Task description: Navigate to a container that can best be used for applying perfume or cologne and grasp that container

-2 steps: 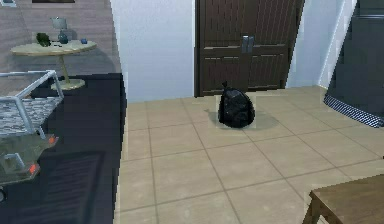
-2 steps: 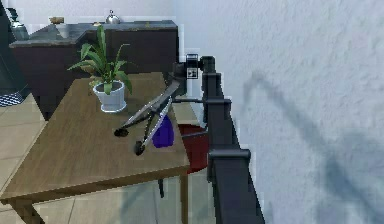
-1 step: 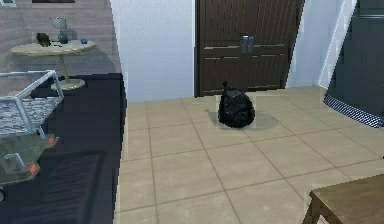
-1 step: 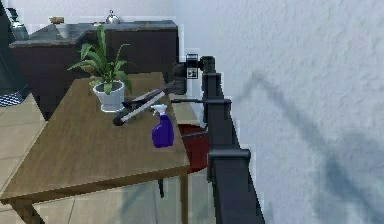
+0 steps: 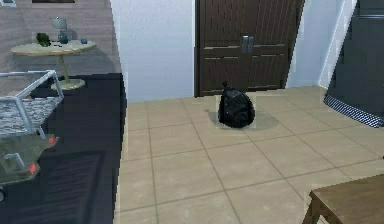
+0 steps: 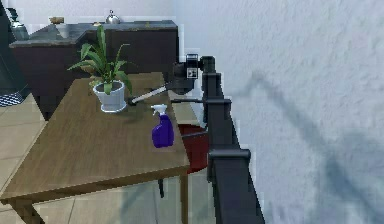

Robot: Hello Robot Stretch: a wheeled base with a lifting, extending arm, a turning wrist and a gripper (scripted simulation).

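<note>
Target on my arm's side: a small blue-violet plastic spray bottle (image 6: 162, 130) standing upright on the brown wooden table (image 6: 80, 160), close to the table edge nearest my arm. My gripper (image 6: 140, 97) hangs farther out, fingers reaching toward the green leafy plant in a white pot (image 6: 110, 95). With pot and tabletop behind it, I cannot tell whether it holds anything. I judge the bottle light, rigid and smooth, so likely slippery and easy to tip. Best hold looks like the round body below the trigger head, taken squarely so it doesn't skid away.
</note>
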